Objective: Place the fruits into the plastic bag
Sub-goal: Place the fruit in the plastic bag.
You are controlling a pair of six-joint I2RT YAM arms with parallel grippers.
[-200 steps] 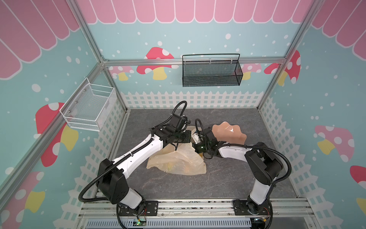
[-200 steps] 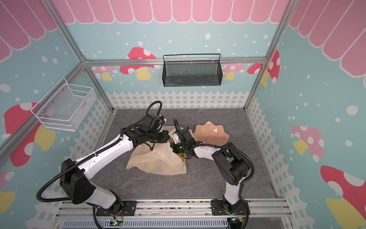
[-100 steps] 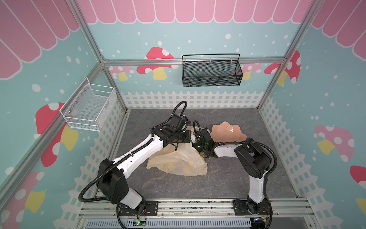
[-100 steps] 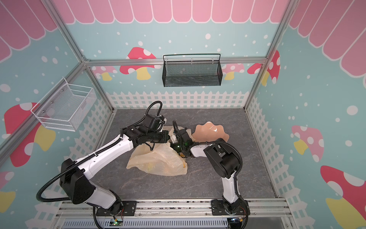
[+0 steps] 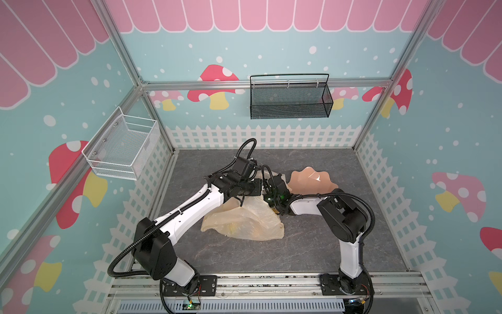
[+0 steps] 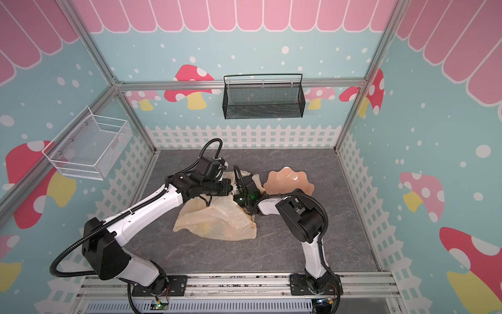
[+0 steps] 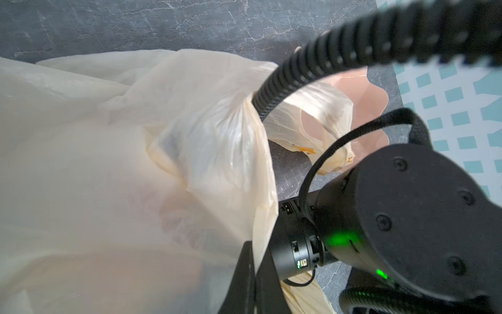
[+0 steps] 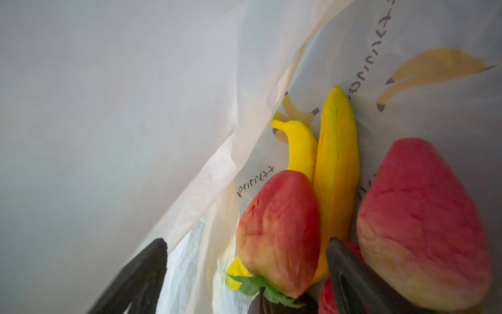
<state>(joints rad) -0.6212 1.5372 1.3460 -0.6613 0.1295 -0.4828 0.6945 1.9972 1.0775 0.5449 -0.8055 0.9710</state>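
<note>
plastic bag (image 5: 244, 220): cream, crinkled, translucent | fruits (image 8: 279, 233): red, yellow, inside

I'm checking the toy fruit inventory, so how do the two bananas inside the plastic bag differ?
The shorter banana is bright lemon yellow; the longer banana is deeper yellow-orange. The shorter banana ends in a curled stem, the longer banana in a straight point, with a ridge along it. Both lie side by side, touching, inside the plastic bag, partly behind a red fruit.

Grey marbled floor (image 5: 244, 258), mushroom-painted walls (image 5: 448, 122)
</note>
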